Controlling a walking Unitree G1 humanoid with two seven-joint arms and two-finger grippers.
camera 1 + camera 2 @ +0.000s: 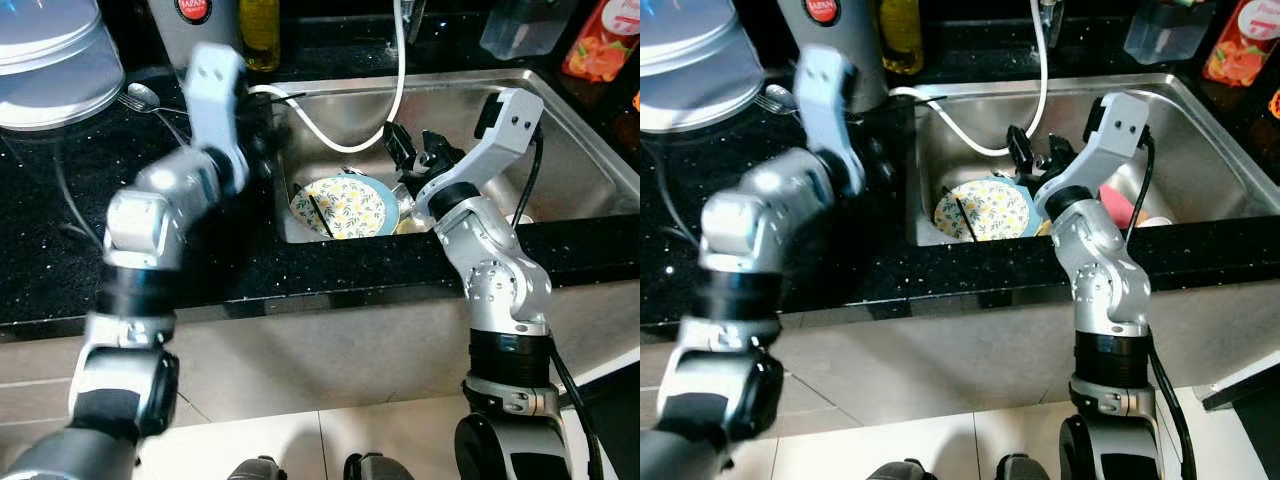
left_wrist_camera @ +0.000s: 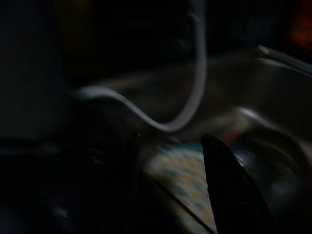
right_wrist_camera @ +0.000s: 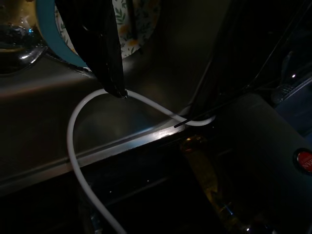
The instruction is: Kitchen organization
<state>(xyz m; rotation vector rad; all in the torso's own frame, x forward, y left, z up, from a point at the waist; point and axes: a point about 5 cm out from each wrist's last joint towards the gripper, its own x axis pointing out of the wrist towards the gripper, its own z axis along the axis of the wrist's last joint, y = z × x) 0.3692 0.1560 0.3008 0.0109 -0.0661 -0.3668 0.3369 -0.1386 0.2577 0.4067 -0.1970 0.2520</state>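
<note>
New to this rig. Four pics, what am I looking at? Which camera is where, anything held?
It is a humanoid robot with two silver arms, standing at a black kitchen counter. The two bright pictures come from its head camera, looking down. The two dark ones come from cameras on its wrists, looking along the black fingers. In the steel sink lies a floral plate with a blue rim, and a white hose loops above it. The right hand hovers open over the sink, holding nothing. The left hand sits at the sink's left edge, fingers apart, also empty as far as the dark view shows.
</note>
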